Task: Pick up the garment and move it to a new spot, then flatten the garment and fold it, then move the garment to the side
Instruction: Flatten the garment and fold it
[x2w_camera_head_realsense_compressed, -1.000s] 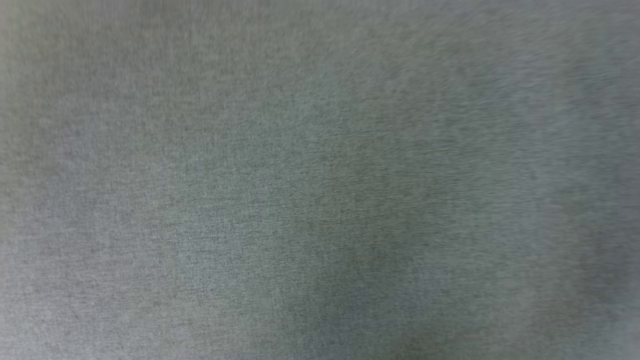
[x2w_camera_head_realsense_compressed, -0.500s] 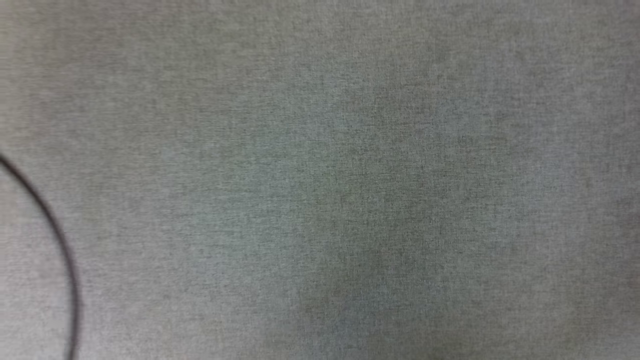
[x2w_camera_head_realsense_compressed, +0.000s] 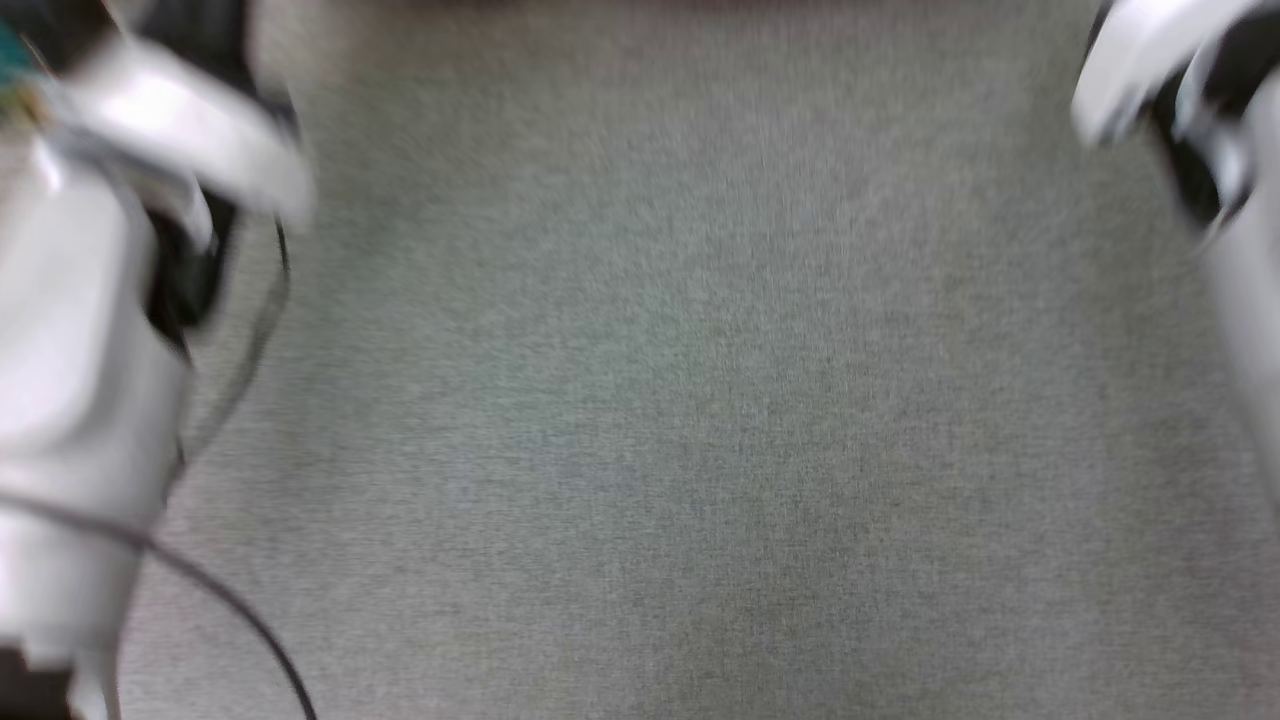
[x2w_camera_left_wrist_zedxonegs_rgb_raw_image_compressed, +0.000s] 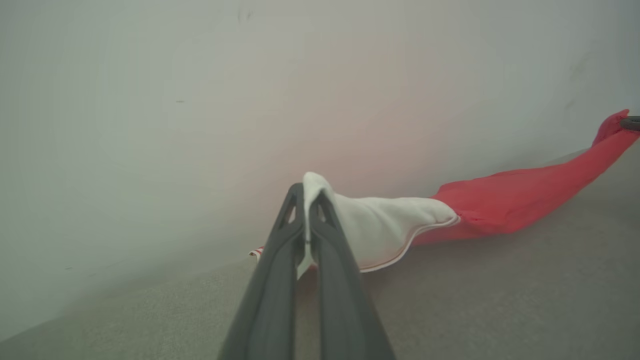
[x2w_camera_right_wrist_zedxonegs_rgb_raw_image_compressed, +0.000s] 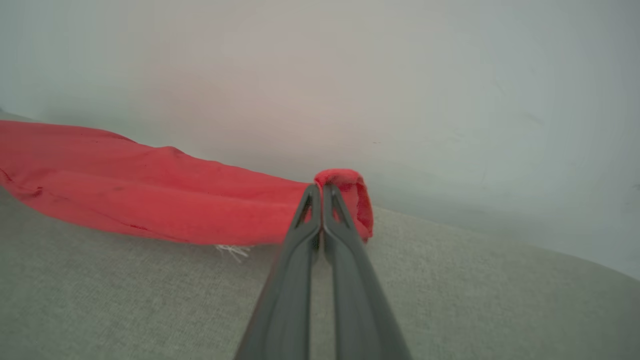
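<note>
The garment (x2w_camera_left_wrist_zedxonegs_rgb_raw_image_compressed: 505, 200) is a red T-shirt with a white sleeve (x2w_camera_left_wrist_zedxonegs_rgb_raw_image_compressed: 380, 225), stretched low over the grey cloth-covered surface near a pale wall. In the left wrist view my left gripper (x2w_camera_left_wrist_zedxonegs_rgb_raw_image_compressed: 306, 196) is shut on the white sleeve's edge. My right gripper (x2w_camera_right_wrist_zedxonegs_rgb_raw_image_compressed: 321, 192) is shut on a bunched red corner of the garment (x2w_camera_right_wrist_zedxonegs_rgb_raw_image_compressed: 150, 195), which runs off to the left in the right wrist view. The head view is blurred and shows my pale left forearm (x2w_camera_head_realsense_compressed: 80, 330) at the left edge and my right forearm (x2w_camera_head_realsense_compressed: 1240, 250) at the right edge.
Grey woven cloth (x2w_camera_head_realsense_compressed: 660, 400) covers the surface between my arms. A thin black cable (x2w_camera_head_realsense_compressed: 230, 610) loops at the lower left of the head view. A pale wall (x2w_camera_right_wrist_zedxonegs_rgb_raw_image_compressed: 400, 75) stands close behind the garment in both wrist views.
The head camera has moved: both pale forearms and the cable have come into the picture at its sides, where earlier only grey cloth showed.
</note>
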